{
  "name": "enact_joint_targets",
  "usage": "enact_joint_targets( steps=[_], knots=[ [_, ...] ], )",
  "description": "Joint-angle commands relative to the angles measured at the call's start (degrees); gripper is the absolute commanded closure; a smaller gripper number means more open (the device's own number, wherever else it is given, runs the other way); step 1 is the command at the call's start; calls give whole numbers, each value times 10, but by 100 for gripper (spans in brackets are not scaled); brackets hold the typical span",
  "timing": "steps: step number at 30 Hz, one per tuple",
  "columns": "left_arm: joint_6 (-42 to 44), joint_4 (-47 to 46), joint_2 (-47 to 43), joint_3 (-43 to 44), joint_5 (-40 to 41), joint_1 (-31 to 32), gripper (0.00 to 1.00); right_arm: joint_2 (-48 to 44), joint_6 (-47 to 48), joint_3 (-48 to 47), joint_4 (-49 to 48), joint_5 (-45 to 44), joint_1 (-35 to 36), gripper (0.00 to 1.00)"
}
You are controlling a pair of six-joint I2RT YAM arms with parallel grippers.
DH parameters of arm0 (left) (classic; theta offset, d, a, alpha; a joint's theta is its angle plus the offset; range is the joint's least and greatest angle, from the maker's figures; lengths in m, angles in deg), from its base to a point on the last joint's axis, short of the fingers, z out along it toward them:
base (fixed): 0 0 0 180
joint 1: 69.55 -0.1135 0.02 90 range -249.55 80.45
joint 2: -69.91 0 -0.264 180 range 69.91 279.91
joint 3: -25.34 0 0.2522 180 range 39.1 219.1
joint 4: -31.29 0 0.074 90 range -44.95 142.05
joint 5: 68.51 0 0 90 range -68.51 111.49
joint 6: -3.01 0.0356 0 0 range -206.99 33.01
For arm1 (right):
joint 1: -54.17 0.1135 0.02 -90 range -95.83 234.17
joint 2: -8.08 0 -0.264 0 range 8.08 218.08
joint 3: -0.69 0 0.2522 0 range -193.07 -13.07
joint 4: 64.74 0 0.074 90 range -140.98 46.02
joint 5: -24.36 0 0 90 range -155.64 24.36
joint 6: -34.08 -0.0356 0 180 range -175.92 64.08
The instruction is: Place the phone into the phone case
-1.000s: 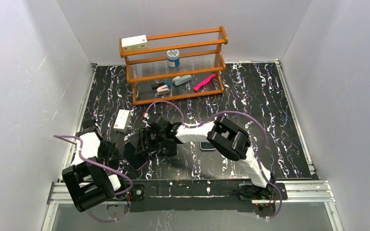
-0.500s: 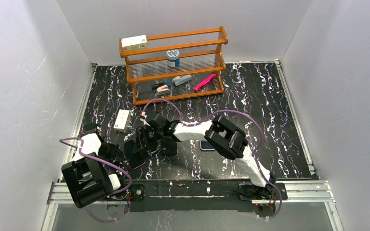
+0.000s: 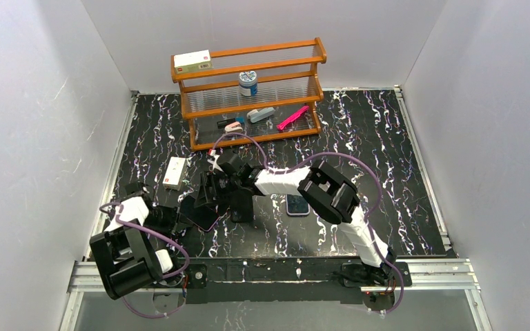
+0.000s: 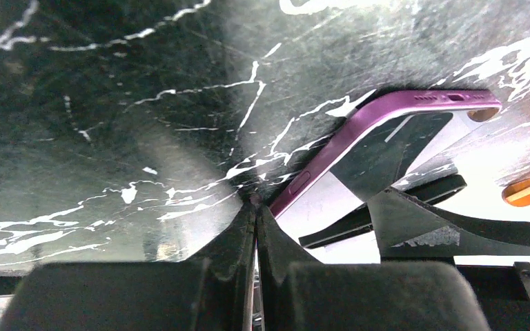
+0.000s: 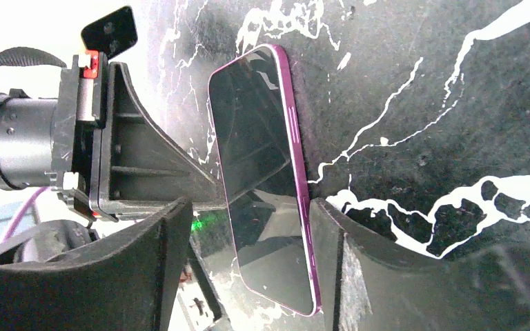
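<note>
The phone (image 5: 262, 186), with a glossy dark screen and a purple rim, lies on the black marbled table (image 3: 386, 158) at the near left (image 3: 203, 215). My right gripper (image 5: 248, 210) is open and straddles it. Its right finger (image 5: 331, 241) touches the rim, while the left finger stands off. My left gripper (image 4: 255, 207) is shut and empty, its tips against the phone's (image 4: 386, 138) long edge. In the top view the left gripper (image 3: 179, 219) and the right gripper (image 3: 205, 200) meet over the phone. The phone case (image 3: 297, 205), a dark rounded rectangle, lies flat to the right, apart from both.
A wooden rack (image 3: 248, 96) stands at the back with a box, a jar and small items on its shelves. A small white box (image 3: 174, 172) lies behind the left gripper. The right arm's purple cable (image 3: 338, 162) loops over the table. White walls close in on three sides.
The right gripper's jaws have opened wider and the arm has shifted slightly away from the near edge. The left gripper has moved right, up to the phone. The phone has slid a little farther in.
</note>
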Motion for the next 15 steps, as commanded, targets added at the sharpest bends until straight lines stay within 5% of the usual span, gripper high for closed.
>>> enact_joint_targets(
  steps=[1, 8, 13, 15],
  knots=[
    [2, -25, 2, -3, 16, 9, 100, -22, 92, -8, 83, -56, 10, 25],
    [-1, 76, -91, 85, 208, 9, 95, -29, 239, -39, 138, -142, 50, 10],
    [-5, 94, -104, 143, 351, 9, 74, -20, 299, -65, 161, -193, 67, 1],
    [-3, 95, -85, 170, 394, 9, 56, -12, 316, -75, 168, -207, 72, 1]
  ],
)
